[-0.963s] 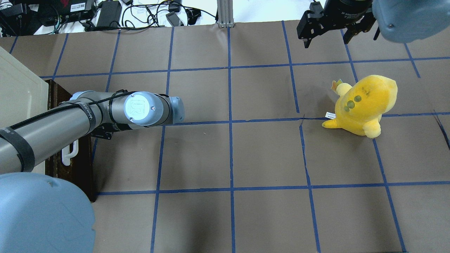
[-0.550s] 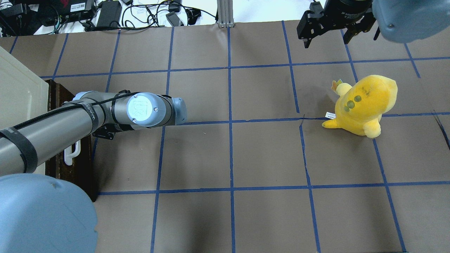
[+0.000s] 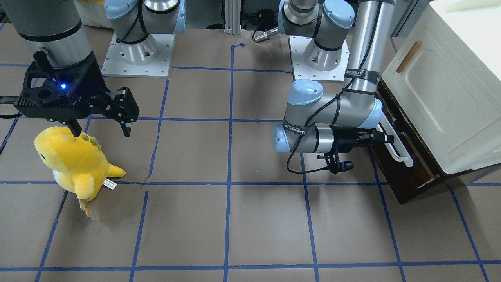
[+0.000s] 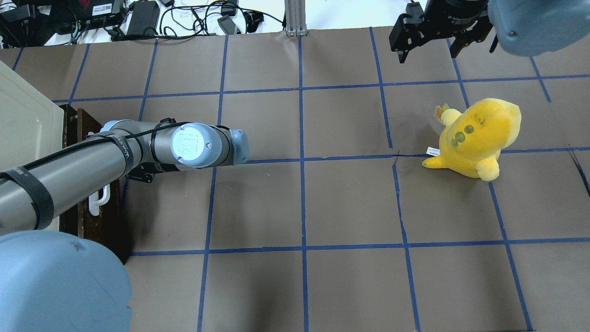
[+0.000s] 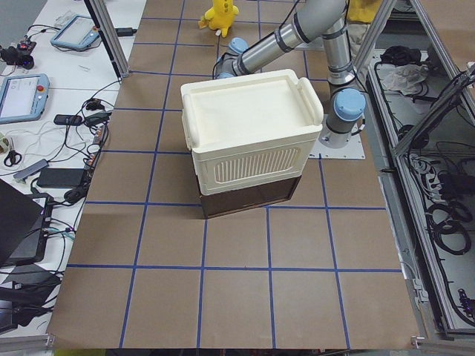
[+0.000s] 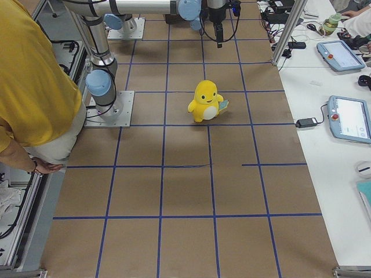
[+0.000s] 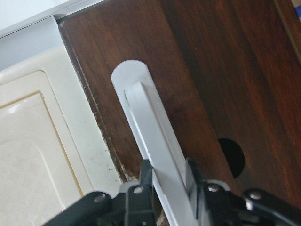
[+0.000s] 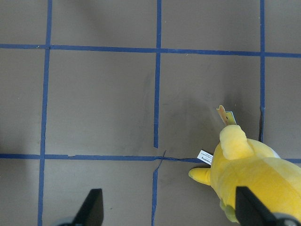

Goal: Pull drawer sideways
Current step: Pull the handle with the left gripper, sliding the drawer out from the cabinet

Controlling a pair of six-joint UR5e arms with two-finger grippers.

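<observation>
One second's pull: the left gripper (image 7: 168,174), clamped on the handle (image 7: 143,117), has drawn the drawer (image 7: 202,70), just ahead of it, slightly out of the cabinet (image 3: 438,98). Opening looks under way; the right gripper (image 3: 100,125) hangs open, empty.

drawer (image 3: 411,178): slid slightly out of cabinet (image 3: 450,98) | left claw (image 7: 168,169): drawn back with handle (image 3: 395,145)

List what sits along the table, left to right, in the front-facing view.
From the left: yellow plush toy → left claw, gripping the drawer by its white handle → cream cabinet. The right claw overlaps the toy, so it is left out.
</observation>
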